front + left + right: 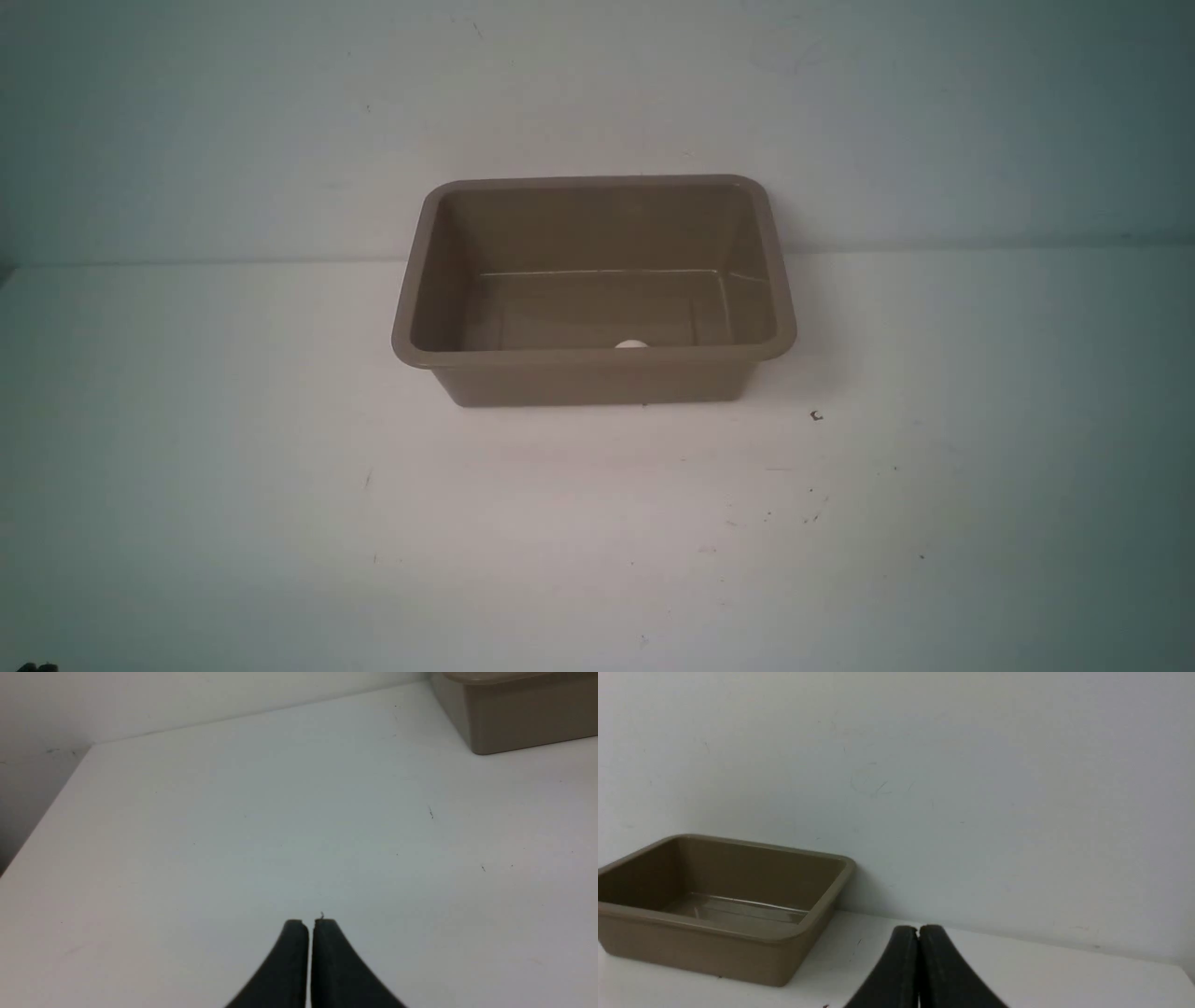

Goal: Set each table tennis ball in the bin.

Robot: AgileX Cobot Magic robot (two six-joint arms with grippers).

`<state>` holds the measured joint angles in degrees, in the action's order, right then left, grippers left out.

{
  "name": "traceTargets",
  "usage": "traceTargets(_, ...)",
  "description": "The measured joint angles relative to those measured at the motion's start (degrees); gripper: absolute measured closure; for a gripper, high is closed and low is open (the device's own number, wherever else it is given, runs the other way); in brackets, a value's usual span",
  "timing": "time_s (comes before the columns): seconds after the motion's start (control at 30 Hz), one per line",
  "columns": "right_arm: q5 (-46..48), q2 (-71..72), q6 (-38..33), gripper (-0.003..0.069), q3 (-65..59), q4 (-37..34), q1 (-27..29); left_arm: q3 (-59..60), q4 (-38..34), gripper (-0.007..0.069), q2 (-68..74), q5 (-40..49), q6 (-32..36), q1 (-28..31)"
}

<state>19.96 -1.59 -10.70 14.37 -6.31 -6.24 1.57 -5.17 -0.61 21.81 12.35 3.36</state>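
Note:
The brown-taupe bin (594, 356) stands at the back middle of the white table. A small white table tennis ball (631, 344) lies inside it, just behind the near wall, mostly hidden by the rim. The bin's corner shows in the left wrist view (509, 723), and most of its open top shows in the right wrist view (714, 947); the ball is hidden there. My left gripper (310, 921) is shut and empty, low over bare table, well away from the bin. My right gripper (919, 927) is shut and empty, high over the table. Neither gripper shows in the front view.
A pale wall (597, 93) rises right behind the bin. A tiny dark mark (817, 415) and several specks dot the table (280, 485) to the bin's right. The table's left edge (42, 826) drops off in the left wrist view.

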Motion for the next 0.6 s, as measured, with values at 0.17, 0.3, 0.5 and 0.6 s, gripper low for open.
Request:
traceTargets(0.17, 0.32, 1.72, 0.0, 0.0669, 0.0, 0.0, 4.04, 0.0, 0.0, 0.0628, 0.0, 0.0, 0.0, 0.0)
traceTargets(0.3, 0.83, 2.32, 0.0, 0.0669, 0.0, 0.1, 6.5, 0.0, 0.0, 0.0628, 0.0, 0.0, 0.0, 0.0)
traceTargets(0.5, 1.37, 2.32, 0.05, 0.0669, 0.0, 0.13, 6.74, 0.0, 0.0, 0.0628, 0.0, 0.0, 0.0, 0.0)
traceTargets(0.6, 1.54, 2.32, 0.05, 0.0669, 0.0, 0.13, 6.74, 0.0, 0.0, 0.0628, 0.0, 0.0, 0.0, 0.0)
